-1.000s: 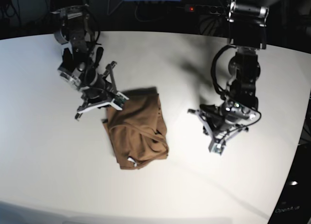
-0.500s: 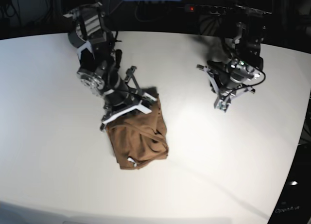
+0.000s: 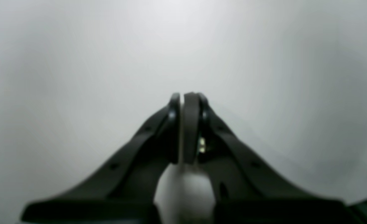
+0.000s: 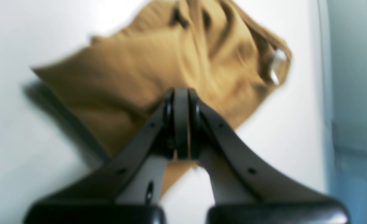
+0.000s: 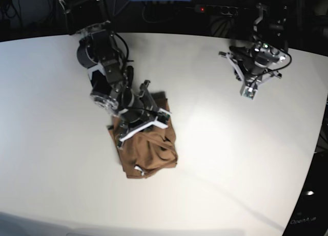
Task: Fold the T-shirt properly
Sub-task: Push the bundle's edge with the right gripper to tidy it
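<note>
The shirt (image 5: 148,146) is seen bunched in a rough square near the middle of the table (image 5: 230,159). The right claw (image 5: 145,122) is held over the shirt's far part, jaws pressed together with nothing between them. The left claw (image 5: 249,87) is closed and empty, near the far right edge.

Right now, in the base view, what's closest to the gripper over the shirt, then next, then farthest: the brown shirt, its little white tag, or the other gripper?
From the right gripper:
1. T-shirt, directly under it.
2. White tag, at the shirt's near edge.
3. Left gripper, far across the table, at the view's right.
</note>
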`<state>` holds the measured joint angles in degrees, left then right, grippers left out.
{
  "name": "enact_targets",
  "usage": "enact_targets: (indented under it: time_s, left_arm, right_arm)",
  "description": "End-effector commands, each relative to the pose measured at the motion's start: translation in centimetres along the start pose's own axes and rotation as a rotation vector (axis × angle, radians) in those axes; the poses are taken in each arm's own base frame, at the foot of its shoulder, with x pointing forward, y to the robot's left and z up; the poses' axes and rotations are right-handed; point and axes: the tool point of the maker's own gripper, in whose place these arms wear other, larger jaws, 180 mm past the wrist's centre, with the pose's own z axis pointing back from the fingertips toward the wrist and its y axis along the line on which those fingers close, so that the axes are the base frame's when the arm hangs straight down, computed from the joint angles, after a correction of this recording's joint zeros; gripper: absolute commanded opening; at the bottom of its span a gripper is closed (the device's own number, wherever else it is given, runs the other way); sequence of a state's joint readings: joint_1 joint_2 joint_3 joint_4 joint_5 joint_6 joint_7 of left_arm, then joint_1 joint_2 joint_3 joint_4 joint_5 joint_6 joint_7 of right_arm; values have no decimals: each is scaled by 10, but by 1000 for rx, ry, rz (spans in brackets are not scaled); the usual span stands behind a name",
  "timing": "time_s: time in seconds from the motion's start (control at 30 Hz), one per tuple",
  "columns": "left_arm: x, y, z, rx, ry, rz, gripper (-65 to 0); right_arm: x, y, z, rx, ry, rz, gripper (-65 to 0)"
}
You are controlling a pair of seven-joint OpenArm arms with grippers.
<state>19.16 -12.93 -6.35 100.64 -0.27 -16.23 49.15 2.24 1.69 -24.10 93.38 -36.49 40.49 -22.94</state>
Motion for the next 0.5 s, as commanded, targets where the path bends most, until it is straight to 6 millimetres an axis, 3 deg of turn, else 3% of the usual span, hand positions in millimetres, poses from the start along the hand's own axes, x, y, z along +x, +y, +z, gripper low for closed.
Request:
enact_targets:
  time_s: [0.0,0.17,0.3,0.47]
  left_arm:
    - [2,7,3,17,-4,3,-628]
    - [-15,18,13,50,17,28,-628]
    - [-17,17,22,54,12,22,-628]
    - [-26,20,25,64,27,28,-628]
  right_arm:
    - [10,-8,-2,-19,-36,-5,-646]
    - [13,21,-21,68,-72,-83,-646]
    - [15,50,-37,146,-124,-184,-646]
    - [19,53,-39,154,-142,-201,-646]
